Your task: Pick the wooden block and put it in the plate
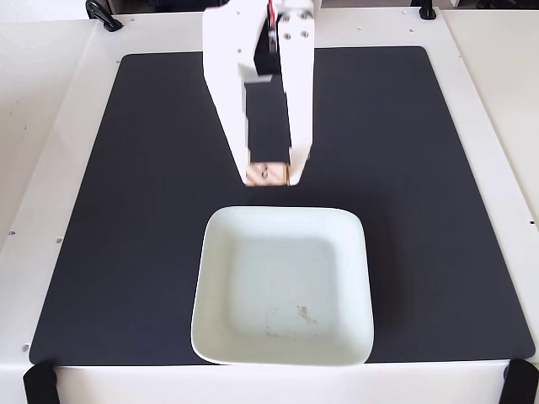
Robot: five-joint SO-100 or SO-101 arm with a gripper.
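Clamped between the fingertips of the gripper (268, 173), the wooden block (268, 172) was held end-on (its marked end turned to the camera), presumably so it could be lowered cleanly. Just ahead of the gripper, the plate (221, 278) was seen empty. Bare black mat (126, 210) was left open on every side but the near one.

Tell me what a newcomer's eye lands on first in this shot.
First, the white gripper reaching down the middle of the fixed view, its two long fingers closed on the wooden block, whose end face points toward the camera. Just below sits the plate, large, pale and empty, at the near edge of the black mat.
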